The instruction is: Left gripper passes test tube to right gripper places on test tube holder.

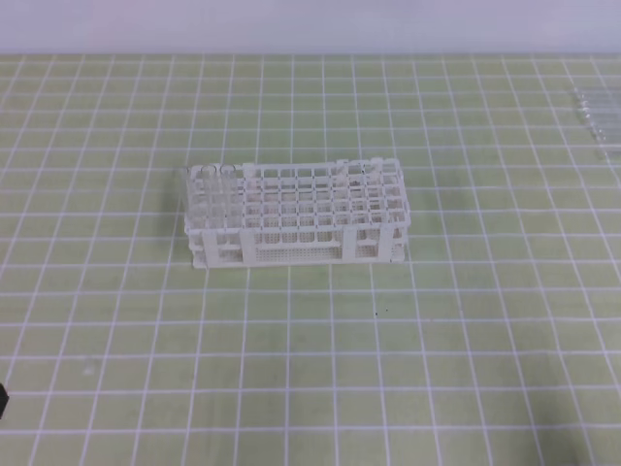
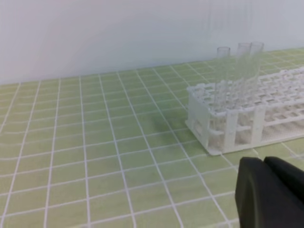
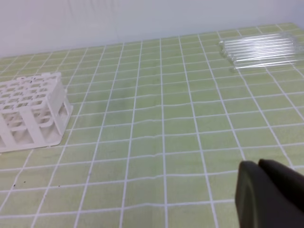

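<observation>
While test tubes (image 3: 260, 49) lie loose, holder (image 1: 296, 214) central, both end effectors' openness cannot be told.

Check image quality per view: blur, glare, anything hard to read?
Exterior high: soft, washed-out; test tube holder legible, loose tubes nearly invisible. Left wrist: standing tubes faint, left tool blurred. Right wrist: tube pile glary, right tool blurred.

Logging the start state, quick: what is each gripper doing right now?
Left gripper: only a black edge shows; open or shut cannot be told, nothing seen held.
Right gripper: same, cannot be told.
</observation>
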Controlling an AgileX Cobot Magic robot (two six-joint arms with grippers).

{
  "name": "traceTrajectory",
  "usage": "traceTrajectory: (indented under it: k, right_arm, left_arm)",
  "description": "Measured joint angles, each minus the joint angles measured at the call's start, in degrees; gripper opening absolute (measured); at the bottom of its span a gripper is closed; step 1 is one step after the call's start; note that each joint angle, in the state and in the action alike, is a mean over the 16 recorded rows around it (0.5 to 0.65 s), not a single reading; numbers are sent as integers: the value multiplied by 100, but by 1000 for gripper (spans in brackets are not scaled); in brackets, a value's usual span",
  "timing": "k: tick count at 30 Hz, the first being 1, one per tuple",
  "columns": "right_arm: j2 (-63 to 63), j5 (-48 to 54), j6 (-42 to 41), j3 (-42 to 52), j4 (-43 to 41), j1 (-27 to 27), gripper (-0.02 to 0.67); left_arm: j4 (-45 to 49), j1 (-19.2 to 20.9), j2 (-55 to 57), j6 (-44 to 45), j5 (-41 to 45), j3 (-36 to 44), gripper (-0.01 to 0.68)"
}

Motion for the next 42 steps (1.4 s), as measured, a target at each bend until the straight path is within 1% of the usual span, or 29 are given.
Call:
traceTrajectory:
  k: [5,12,16,42]
  right_arm:
    - [1,0,0,0,0,0,-2]
    - [6,0,0,0,0,0,-2]
    - [8,0,0,0,0,0,-2]
    - [11,0,0,0,0,0,-2]
  left_arm:
    - [-184,253,-30,256,311,21,0]
    - [-199,654,-53,248,730,28,0]
    - [-211,798,-75,244,855,35,0]
    - [-218,839,-35,241,908,14,0]
